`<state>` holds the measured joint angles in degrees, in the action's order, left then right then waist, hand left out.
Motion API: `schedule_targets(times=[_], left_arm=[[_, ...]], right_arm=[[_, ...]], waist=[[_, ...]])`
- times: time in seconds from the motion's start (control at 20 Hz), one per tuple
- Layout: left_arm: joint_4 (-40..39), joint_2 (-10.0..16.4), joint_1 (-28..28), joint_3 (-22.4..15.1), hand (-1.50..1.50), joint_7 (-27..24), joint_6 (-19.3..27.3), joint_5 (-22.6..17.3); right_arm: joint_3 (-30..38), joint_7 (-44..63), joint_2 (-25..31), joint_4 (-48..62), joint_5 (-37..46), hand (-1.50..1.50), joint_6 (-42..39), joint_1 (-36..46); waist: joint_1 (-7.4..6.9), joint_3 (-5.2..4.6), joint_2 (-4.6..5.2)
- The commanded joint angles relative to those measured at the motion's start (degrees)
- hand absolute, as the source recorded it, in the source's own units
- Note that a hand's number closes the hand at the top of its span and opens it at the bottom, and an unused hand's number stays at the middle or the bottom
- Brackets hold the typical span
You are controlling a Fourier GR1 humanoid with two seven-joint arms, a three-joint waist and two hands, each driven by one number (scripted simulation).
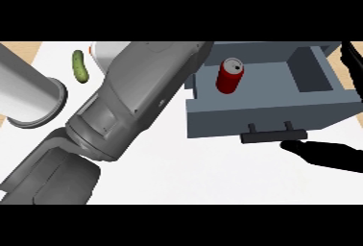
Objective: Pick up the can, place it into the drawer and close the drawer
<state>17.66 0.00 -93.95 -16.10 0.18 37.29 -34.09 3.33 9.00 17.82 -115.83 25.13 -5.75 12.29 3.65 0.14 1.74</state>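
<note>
The red can (230,77) stands upright in the open grey drawer (269,113), toward its left wall, at the right of the white counter (199,173). The right hand (327,156), a black shape at near right, sits just beside the drawer's handle (273,136); whether its fingers are straight or curled cannot be told. The left forearm (135,105) slants across the centre, its hand out of sight. A green pickle (80,66) and a grey cylinder (32,96) lie at far left.
</note>
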Motion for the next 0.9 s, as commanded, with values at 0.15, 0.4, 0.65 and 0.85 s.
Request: schedule_targets(times=[0.15, 0.4, 0.65, 0.85], left_arm=[[-1.37, 0.0, -0.66, -1.26, -1.5, -0.2, 0.27, 0.27], [-2.16, 0.73, 0.13, -0.23, -1.5, -1.31, -2.73, 0.81], [-1.69, 3.45, 1.16, 1.27, -1.5, -1.08, -5.46, 0.75], [-0.15, 3.71, 1.02, 0.86, -1.5, 1.61, -3.81, 1.77]], right_arm=[[-7.56, -2.61, 0.14, 11.88, 13.9, -1.5, 3.54, 5.57], [-11.42, -5.32, -1.35, 25.09, 22.76, -1.5, 8.65, 10.25], [-12.31, -9.35, -3.72, 37.72, 27.68, -1.5, 15.09, 14.83], [-11.33, -10.52, -6.98, 49.86, 30.97, -1.5, 21.71, 19.72]], waist=[[-1.79, -0.03, -0.59], [-3.67, -0.07, -0.42], [-3.96, -0.06, -0.67], [-5.24, -0.07, -1.17]])
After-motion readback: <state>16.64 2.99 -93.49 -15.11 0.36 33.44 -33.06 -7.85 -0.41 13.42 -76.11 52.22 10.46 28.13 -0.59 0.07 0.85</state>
